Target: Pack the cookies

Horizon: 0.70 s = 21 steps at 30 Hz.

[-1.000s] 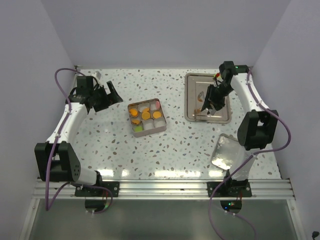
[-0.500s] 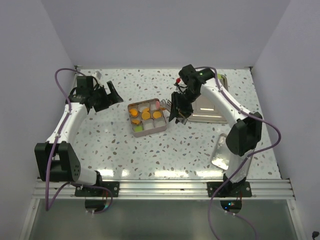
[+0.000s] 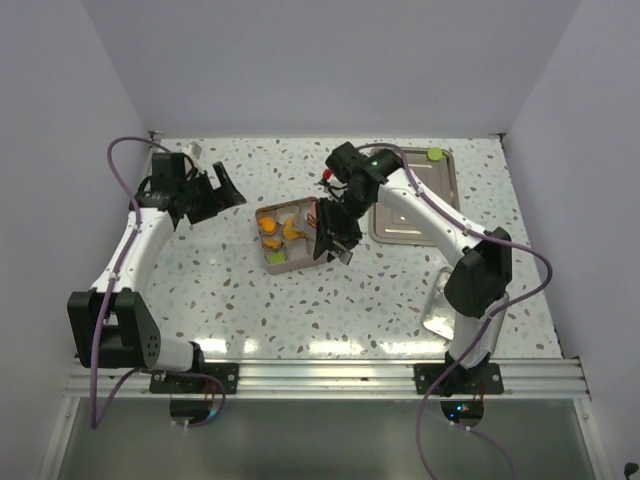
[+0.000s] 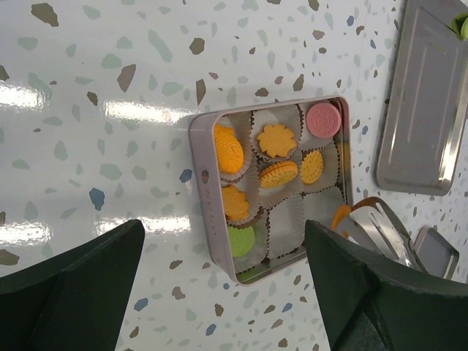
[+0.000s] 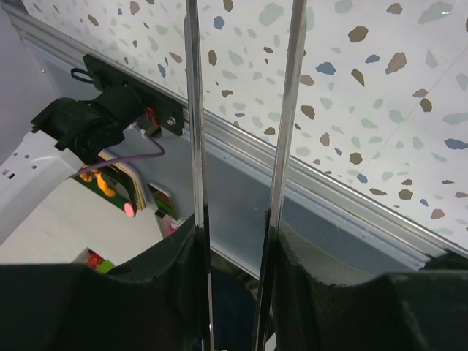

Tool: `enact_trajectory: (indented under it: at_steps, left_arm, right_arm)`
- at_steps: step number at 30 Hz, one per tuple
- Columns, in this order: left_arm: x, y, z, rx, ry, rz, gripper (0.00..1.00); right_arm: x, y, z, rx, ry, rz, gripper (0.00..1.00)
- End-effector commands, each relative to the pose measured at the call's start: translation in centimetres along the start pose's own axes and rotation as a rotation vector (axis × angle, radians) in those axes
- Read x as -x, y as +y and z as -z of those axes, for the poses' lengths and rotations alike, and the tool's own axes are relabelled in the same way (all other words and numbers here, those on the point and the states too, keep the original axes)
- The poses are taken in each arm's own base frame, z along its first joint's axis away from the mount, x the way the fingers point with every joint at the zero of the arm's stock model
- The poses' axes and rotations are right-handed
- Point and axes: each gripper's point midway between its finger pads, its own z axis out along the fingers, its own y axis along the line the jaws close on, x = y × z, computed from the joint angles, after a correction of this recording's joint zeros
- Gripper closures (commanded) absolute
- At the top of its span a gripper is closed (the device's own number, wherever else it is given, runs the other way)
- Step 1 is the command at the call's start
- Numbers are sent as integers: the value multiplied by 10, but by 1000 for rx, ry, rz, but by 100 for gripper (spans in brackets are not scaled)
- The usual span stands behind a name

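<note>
We note the right arm (image 3: 400, 190) reaching left across the worktop (image 3: 200, 270), its jaws (image 3: 335, 240) over the tin's (image 4: 208, 197) right edge, clamped on metal tongs (image 4: 376, 227) which pinch an orange cookie (image 4: 340, 216). The left jaws (image 3: 215, 192) hang wide apart, left of the tin. To the right of the left jaws, we count seven cookies (image 4: 276, 139) in the tin: five orange, one pink, one green; another green one (image 3: 434, 154) lies on the tray (image 3: 400, 225).

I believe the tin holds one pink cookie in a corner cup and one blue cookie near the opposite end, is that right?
Not quite: the cookie near the opposite end is green, not blue. The left wrist view shows it in the tin, with the pink cookie in a corner cup, as you said.
</note>
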Motion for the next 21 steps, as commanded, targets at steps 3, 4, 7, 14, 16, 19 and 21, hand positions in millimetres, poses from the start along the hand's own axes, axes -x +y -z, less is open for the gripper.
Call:
enact_trajectory:
  at_steps: [3,4,7,14,16,19,21]
  left_arm:
    - [8,-11,8,-46,-51,-27,4]
    - [8,-10,8,-46,-53,-27,3]
    - [9,-12,9,-49,-54,-27,4]
    - [9,-11,10,-46,-55,-33,4]
    - [8,-10,9,-44,-55,-33,4]
    - [7,-10,9,-44,-54,-32,4]
    - [7,-10,9,-44,-55,-33,4]
  right_arm:
    - [-6,9,-14,8,24,15,64]
    - [-6,9,-17,10,25,19,64]
    - [-8,5,-27,-12,42,16,65]
    - [-4,-3,-36,-55,42,16,62]
    - [-3,-4,-38,-62,42,14,60]
    - [-2,-6,-38,-75,39,11,57]
    - [-2,-9,-39,-87,40,15,56]
